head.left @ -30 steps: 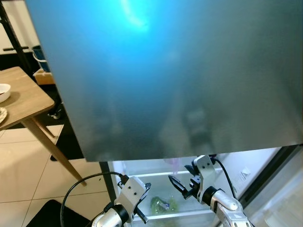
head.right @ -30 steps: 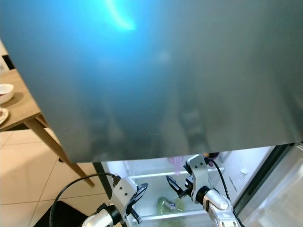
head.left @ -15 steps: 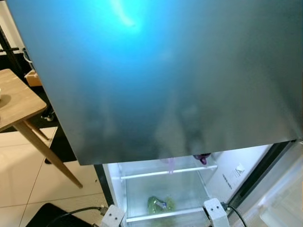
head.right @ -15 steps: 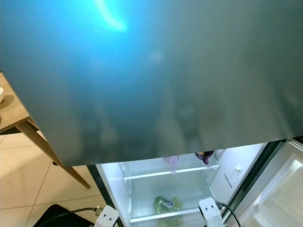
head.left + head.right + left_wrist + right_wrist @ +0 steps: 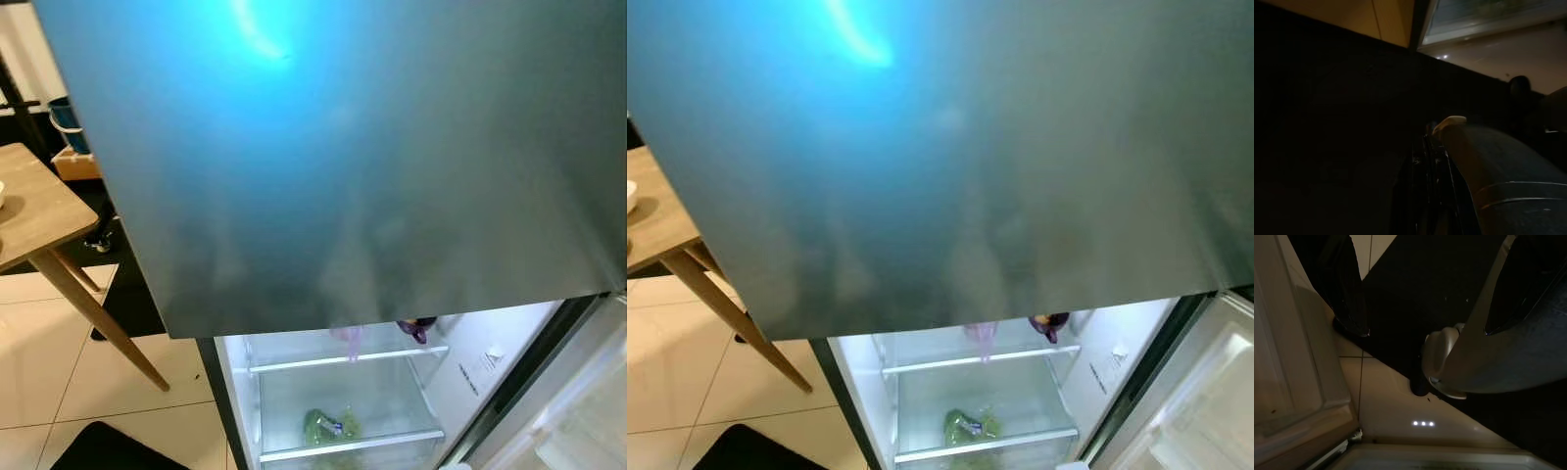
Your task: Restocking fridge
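Looming grey door (image 5: 372,166) blocks fridge (image 5: 343,392); wooden table (image 5: 39,211) left.

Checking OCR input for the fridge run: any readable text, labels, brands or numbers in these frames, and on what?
None can be read.
Sticker on the fridge's inner right wall: dark printed lines, too small and blurred to read.
Small white tag above it: no legible marks.
Green bag in the lower drawer: a bluish patch, maybe a label, unreadable.
Grey upper fridge door: only a blue glare, no text.

A home kitchen: open fridge (image 5: 372,127), wooden dining table (image 5: 39,211) just beside it, tiled floor (image 5: 59,382) under both.
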### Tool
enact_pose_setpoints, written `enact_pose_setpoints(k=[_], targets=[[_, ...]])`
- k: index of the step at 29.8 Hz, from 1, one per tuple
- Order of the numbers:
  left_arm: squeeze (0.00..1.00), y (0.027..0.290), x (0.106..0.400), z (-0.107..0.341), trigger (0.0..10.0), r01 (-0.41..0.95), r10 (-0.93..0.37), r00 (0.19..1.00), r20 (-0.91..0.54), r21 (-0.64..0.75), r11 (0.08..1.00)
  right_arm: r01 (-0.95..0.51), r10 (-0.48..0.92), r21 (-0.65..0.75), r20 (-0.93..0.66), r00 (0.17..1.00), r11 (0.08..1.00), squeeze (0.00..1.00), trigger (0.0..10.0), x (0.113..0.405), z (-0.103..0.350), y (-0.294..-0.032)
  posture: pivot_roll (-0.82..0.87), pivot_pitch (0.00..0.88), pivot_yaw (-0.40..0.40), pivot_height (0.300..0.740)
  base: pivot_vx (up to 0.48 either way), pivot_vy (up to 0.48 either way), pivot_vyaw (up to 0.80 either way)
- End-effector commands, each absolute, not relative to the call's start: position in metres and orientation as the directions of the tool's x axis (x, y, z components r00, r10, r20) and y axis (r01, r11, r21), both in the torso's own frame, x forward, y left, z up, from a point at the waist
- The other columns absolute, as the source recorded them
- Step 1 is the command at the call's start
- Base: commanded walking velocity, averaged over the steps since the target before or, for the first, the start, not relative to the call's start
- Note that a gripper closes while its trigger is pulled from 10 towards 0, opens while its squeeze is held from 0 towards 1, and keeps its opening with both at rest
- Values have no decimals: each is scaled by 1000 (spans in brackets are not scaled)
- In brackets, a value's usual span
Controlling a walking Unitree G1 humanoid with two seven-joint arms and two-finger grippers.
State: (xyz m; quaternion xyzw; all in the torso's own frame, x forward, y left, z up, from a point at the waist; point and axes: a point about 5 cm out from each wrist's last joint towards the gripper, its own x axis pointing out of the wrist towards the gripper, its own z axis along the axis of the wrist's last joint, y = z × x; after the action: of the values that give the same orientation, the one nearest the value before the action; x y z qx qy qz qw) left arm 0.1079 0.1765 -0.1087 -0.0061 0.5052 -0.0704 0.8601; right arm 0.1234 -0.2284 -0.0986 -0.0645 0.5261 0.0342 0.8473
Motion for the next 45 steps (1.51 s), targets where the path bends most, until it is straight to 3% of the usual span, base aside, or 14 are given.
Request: enact_pose_setpoints(k=[1, 9, 25, 34, 45], targets=[[0, 187, 98, -111, 10000, 106, -93, 441, -893, -51, 993, -132, -13, -80, -896, 444, 988, 0, 10000, 125, -98, -228, -32, 0, -22, 740, 0, 0, 0], [0, 192, 119, -105, 10000, 115, -79, 475, -876, -27, 993, -173, 6, -84, -886, 464, 981, 0, 10000, 141, -96, -217, -23, 19, -15, 740, 0, 0, 0], [0, 195, 131, -102, 10000, 89, -32, 485, -874, 13, 996, -208, -1, -109, -888, 460, 972, 0, 10000, 147, -94, -217, -11, 0, -24, 740, 0, 0, 0], [0, 192, 113, -109, 10000, 69, -15, 429, -903, 16, 998, -192, -22, -121, -893, 449, 974, 0, 10000, 140, -95, -224, -40, 0, -31, 740, 0, 0, 0], [0, 188, 111, -110, 10000, 44, -10, 421, -907, 9, 999, -170, -56, -144, -897, 438, 975, 0, 10000, 136, -93, -239, -46, 0, -37, 740, -182, 0, 0]])
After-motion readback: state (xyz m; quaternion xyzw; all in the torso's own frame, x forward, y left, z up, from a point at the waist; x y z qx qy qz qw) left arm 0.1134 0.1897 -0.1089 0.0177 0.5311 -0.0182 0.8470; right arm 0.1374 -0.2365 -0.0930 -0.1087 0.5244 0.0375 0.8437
